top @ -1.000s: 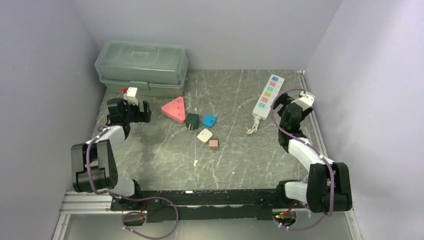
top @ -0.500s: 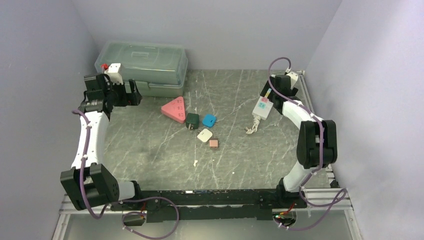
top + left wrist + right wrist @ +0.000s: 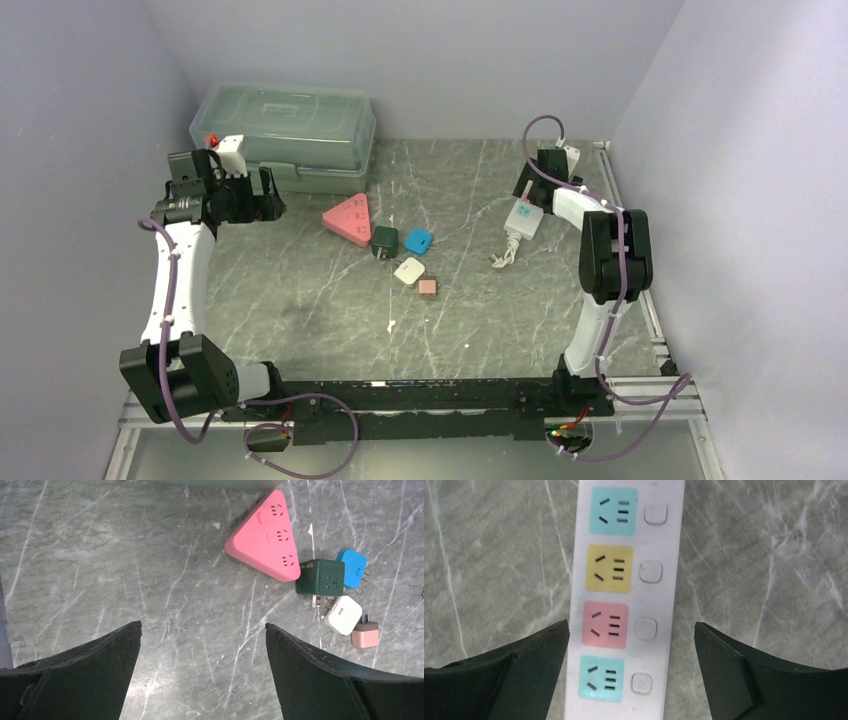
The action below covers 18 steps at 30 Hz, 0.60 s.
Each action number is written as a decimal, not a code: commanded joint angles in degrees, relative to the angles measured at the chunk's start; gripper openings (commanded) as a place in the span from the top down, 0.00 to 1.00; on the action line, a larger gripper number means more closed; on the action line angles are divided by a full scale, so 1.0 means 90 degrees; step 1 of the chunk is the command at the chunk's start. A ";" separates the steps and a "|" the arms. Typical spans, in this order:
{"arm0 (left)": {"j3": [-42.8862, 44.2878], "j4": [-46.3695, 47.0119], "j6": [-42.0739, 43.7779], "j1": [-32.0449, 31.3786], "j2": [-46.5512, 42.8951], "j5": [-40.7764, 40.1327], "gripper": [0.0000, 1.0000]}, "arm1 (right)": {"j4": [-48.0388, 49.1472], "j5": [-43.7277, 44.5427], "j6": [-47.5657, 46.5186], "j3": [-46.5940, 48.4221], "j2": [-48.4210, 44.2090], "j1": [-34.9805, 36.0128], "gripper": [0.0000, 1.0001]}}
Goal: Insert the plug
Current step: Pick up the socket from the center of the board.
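A white power strip (image 3: 624, 595) with coloured sockets lies under my right gripper (image 3: 631, 625), which is open and hovers above it, one finger on each side. In the top view the strip (image 3: 524, 214) is at the far right, partly hidden by the right gripper (image 3: 532, 188). Loose plugs lie mid-table: dark green (image 3: 320, 577), blue (image 3: 351, 569), white (image 3: 342, 615) and small pink (image 3: 365, 634). My left gripper (image 3: 202, 625) is open and empty above bare table, left of the plugs. It is at the far left in the top view (image 3: 266, 200).
A pink triangular socket adapter (image 3: 349, 218) lies beside the plugs. A grey-green lidded box (image 3: 283, 135) stands at the back left, close behind the left gripper. The strip's short cord (image 3: 503, 258) curls towards the middle. Walls close in on both sides.
Both arms have stretched out from a folded pose. The left gripper rose to the far left by the box. The right gripper moved back over the power strip.
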 commanded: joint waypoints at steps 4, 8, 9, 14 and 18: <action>0.0245 -0.0062 -0.0150 0.0013 -0.0188 0.0497 0.01 | -0.0028 0.0095 -0.0365 0.0862 0.0559 -0.0014 0.00; 0.0282 -0.0145 -0.0121 0.0021 -0.0092 0.0544 0.01 | -0.0353 0.0143 -0.0367 0.1338 0.0904 -0.0048 0.00; 0.0296 -0.0146 -0.0105 0.0016 -0.0088 0.0520 0.01 | -0.0336 0.0127 -0.0366 0.1378 0.0937 -0.0044 0.00; 0.0254 -0.0082 -0.0028 0.0015 -0.0186 0.0455 0.01 | -0.0709 0.0035 -0.0331 0.1893 0.1319 -0.0041 0.00; 0.0305 -0.0069 -0.0006 0.0021 -0.0242 0.0406 0.01 | -0.0932 -0.0008 -0.0329 0.2045 0.1410 -0.0039 0.00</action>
